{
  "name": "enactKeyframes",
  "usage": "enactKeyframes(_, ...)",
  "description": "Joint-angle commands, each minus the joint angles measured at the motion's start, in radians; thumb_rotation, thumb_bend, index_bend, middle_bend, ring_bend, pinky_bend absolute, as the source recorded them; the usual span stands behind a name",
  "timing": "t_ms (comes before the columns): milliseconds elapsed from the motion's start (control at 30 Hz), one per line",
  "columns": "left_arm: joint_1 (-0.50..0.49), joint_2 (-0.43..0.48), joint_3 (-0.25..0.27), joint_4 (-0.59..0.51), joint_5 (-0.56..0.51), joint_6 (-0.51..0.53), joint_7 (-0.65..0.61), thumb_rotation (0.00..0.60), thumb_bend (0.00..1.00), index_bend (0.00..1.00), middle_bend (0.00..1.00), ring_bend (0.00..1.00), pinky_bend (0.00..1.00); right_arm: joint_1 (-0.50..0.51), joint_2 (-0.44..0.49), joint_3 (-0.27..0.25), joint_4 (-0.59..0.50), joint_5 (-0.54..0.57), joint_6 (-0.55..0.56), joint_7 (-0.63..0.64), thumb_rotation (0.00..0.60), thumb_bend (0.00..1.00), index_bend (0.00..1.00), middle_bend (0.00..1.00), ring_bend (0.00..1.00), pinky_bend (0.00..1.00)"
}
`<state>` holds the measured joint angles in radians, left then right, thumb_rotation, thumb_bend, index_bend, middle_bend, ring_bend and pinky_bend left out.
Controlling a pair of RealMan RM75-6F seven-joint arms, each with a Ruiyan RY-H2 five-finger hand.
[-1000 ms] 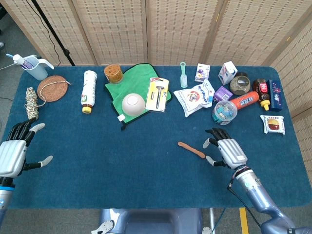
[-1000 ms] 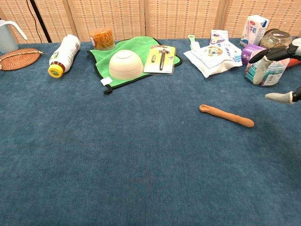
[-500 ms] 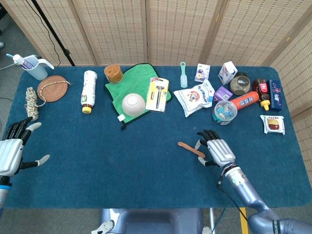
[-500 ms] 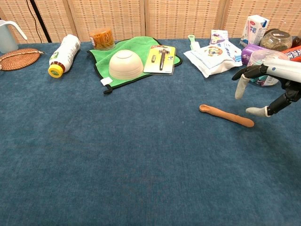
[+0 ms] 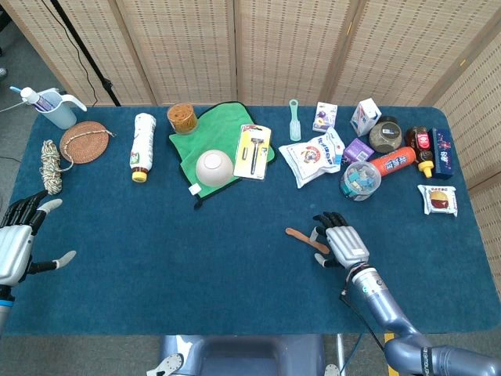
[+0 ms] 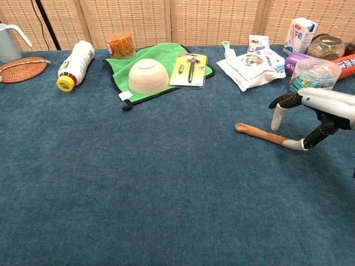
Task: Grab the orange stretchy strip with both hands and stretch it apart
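Observation:
The orange stretchy strip [image 5: 304, 237] [image 6: 258, 132] lies flat on the blue table, right of centre. My right hand [image 5: 343, 242] [image 6: 317, 108] hovers at the strip's right end with its fingers [image 6: 275, 116] spread and arched. The thumb tip touches that end, and nothing is gripped. My left hand [image 5: 17, 244] is at the far left table edge, well away from the strip. Its fingers are apart and empty, and the chest view does not show it.
Behind the strip stand a clear tub [image 6: 314, 74], a snack bag [image 6: 252, 65] and cartons. A white bowl [image 5: 214, 167] and a razor pack [image 5: 254, 151] sit on a green cloth [image 5: 188, 143]. A bottle [image 5: 142, 146], rope [image 5: 51, 164] and wicker mat [image 5: 83, 141] lie far left.
My right hand has moved left and down onto the strip's right end, the thumb now touching it. The left hand has drifted slightly toward the left edge.

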<state>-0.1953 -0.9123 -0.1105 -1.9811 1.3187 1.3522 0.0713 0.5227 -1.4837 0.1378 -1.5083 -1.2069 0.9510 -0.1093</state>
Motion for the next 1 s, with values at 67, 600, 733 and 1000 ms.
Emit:
enactKeyframes(67,0.001,0.001,0.002,0.004,0.000,-0.002,-0.003,0.490,0.14,0.17,0.06,0.01,0.00,0.003,-0.020,-0.003,0.030,0.016,-0.001,-0.013,0.600,0.34,0.41,0.15,0.01,0.00)
enactKeyframes(600,0.000,0.004,0.004,0.014,0.007,-0.002,-0.019,0.491,0.14,0.17,0.06,0.01,0.00,0.012,-0.053,0.002,0.061,0.057,-0.005,-0.032,0.600,0.34,0.41,0.15,0.01,0.00)
enactKeyframes(733,0.001,0.004,0.005,0.018,0.009,-0.001,-0.026,0.489,0.14,0.17,0.06,0.01,0.00,0.014,-0.060,0.002,0.069,0.069,-0.006,-0.044,0.600,0.34,0.41,0.15,0.01,0.00)
enactKeyframes(1000,0.004,0.003,0.005,0.024,0.010,0.005,-0.036,0.489,0.14,0.17,0.06,0.01,0.00,0.017,-0.073,0.000,0.094,0.082,0.002,-0.070,0.600,0.34,0.42,0.15,0.01,0.00)
